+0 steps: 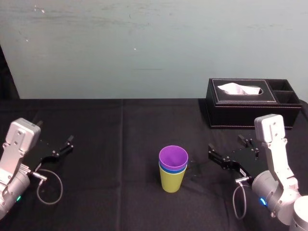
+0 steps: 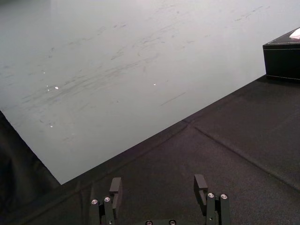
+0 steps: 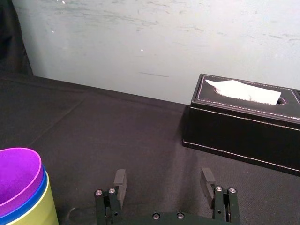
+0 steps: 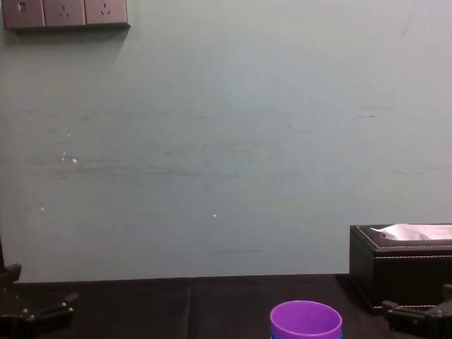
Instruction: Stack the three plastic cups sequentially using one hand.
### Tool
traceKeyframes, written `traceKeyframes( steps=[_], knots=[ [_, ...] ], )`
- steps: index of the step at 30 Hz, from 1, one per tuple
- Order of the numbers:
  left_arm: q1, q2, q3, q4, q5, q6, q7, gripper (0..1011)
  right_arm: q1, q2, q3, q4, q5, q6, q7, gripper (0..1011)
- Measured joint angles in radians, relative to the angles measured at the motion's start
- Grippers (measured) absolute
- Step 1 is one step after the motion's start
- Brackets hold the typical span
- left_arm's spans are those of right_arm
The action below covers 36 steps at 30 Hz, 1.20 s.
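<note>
Looking at the middle of the bench (image 1: 120, 202), finds one upright stack: purple cup (image 1: 173, 156) innermost, blue cup (image 1: 164, 168) around it with just a rim band on show, yellow-green cup (image 1: 172, 183) outermost and standing on the bench. Counts three cups, all nested one in the next. Reads as the stacking itself done.

Places the right claw (image 3: 163, 173) at 3 o'clock from the stack, near it but clear of it, spread wide with nothing in its grasp. Places the left claw (image 2: 158, 180) far out at 9 o'clock, well apart from the cups, likewise wide open and empty, seemingly parked. Puts a black tissue box (image 1: 245, 103) at about 1 o'clock, toward the back of the bench, apart from the stack.

Leaves little to do, in all likelihood: drawing the right arm back, perhaps, and checking that the cups sit straight. Shows no tilt in the stack from the head view.
</note>
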Motion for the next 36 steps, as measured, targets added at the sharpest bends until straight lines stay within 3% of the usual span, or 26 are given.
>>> traceKeyframes(
  steps=[36],
  knots=[
    [0.000, 0.000, 0.000, 0.000, 0.000, 0.000, 0.000, 1000, 0.000, 0.000, 0.000, 0.000, 0.000, 0.000, 0.000, 1002]
  ],
)
